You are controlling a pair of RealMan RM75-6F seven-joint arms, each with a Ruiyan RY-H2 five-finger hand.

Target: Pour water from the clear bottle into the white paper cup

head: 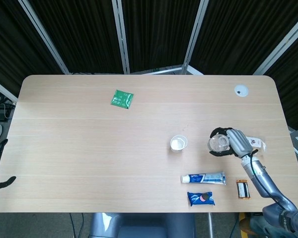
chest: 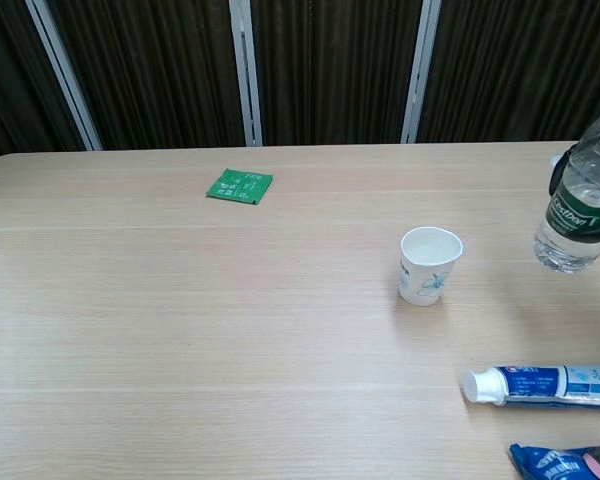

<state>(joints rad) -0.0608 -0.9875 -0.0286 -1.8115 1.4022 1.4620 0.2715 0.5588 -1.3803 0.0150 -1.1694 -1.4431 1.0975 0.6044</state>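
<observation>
Your right hand point(head: 237, 143) wraps the clear bottle point(head: 219, 143), lifted off the table point(head: 89, 144), well right of the white paper cup point(head: 178, 143). The cap looks to be off, though the neck is cropped in the chest view. Carry it left until the mouth is over the rim, then tip slowly. Left hand idle at the far left edge of the head view.
</observation>
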